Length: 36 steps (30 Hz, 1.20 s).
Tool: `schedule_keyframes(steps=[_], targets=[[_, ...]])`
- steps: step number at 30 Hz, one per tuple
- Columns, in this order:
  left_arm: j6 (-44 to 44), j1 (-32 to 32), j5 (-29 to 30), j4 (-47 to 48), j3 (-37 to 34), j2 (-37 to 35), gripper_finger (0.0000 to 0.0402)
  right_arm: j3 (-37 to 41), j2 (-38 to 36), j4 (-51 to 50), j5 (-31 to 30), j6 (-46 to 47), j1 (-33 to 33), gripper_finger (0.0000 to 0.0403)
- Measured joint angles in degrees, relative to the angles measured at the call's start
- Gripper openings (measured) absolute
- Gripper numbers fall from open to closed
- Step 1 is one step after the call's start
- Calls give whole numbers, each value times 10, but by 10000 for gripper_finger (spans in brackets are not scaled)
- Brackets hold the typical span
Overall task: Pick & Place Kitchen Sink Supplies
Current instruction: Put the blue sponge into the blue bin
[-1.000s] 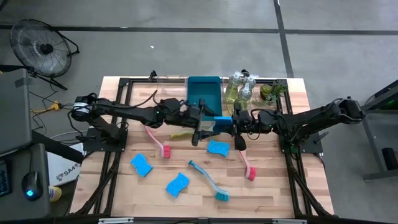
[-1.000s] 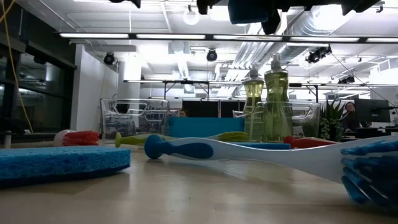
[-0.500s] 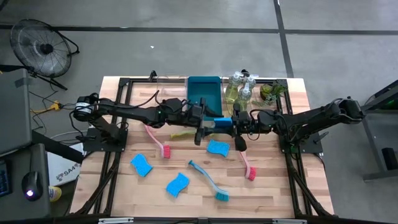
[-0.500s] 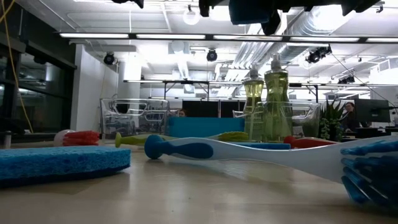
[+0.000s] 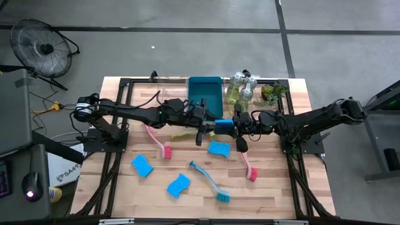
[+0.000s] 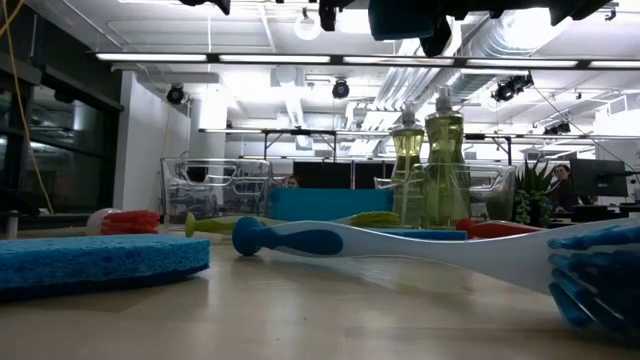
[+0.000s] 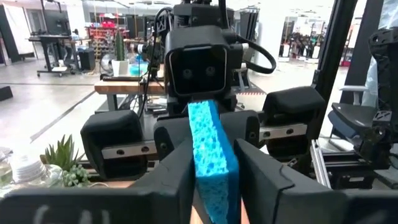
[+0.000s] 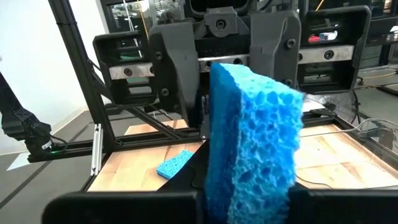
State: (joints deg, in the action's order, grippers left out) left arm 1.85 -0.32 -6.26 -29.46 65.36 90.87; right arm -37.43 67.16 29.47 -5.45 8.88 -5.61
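Nearest the front edge of the worktop (image 5: 275, 187), well clear of the blue bin (image 5: 206, 90), lie a teal brush (image 5: 209, 181) and two loose sponges (image 5: 142, 165) (image 5: 178, 185). These look light and would take a plain pinch across their flat faces. Closer to the bin, just off its near end and lifted above the boards, the held sponge (image 5: 222, 123) stands on edge between the two arms. The right gripper (image 5: 232, 124) is clamped on one end of it, and the left gripper (image 5: 209, 125) has its fingers (image 7: 180, 171) pressed against both faces of the other end. The foam is open-pored, soft and springy, so I judge it will squash under the fingers rather than slip. It should carry almost no weight and be hard to damage. The best hold is across the thin faces, deep enough that the wavy edge does not fold out. Beside the bin's far right corner stand the clear pump bottles (image 5: 240, 87); they look stiffer, smoother and easier to tip. No brand or label can be read on the sponge, the brushes or the bottles
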Motion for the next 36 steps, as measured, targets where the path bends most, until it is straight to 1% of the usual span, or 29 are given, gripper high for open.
schedule_keyframes(steps=[7, 13, 17, 21, 24, 28, 34, 36], targets=[[0, 0, 0, 0, 0, 0, 54, 0, 0, 1, 0, 0, 0, 21], [0, 0, -7, 0, 0, 0, 18, 0, 0, 1, 0, 0, 0, 29], [0, 0, -7, 0, 0, 0, 12, 0, 0, 1, -1, 3, 0, 35], [0, 0, -7, 0, 0, 0, 14, 0, 0, -1, -21, 57, 1, 47], [-2, 0, -7, 1, 0, 0, 14, 0, 0, -5, -21, 68, 2, 68], [-6, 0, -7, 1, 0, 0, 14, 0, 0, -10, -16, 81, 3, 108], [-14, 0, -8, 1, -1, 0, 14, 0, -1, -29, 27, 124, 4, 189], [-23, 0, -7, 5, -1, 0, 14, 0, -1, -41, 31, 137, 4, 217]])
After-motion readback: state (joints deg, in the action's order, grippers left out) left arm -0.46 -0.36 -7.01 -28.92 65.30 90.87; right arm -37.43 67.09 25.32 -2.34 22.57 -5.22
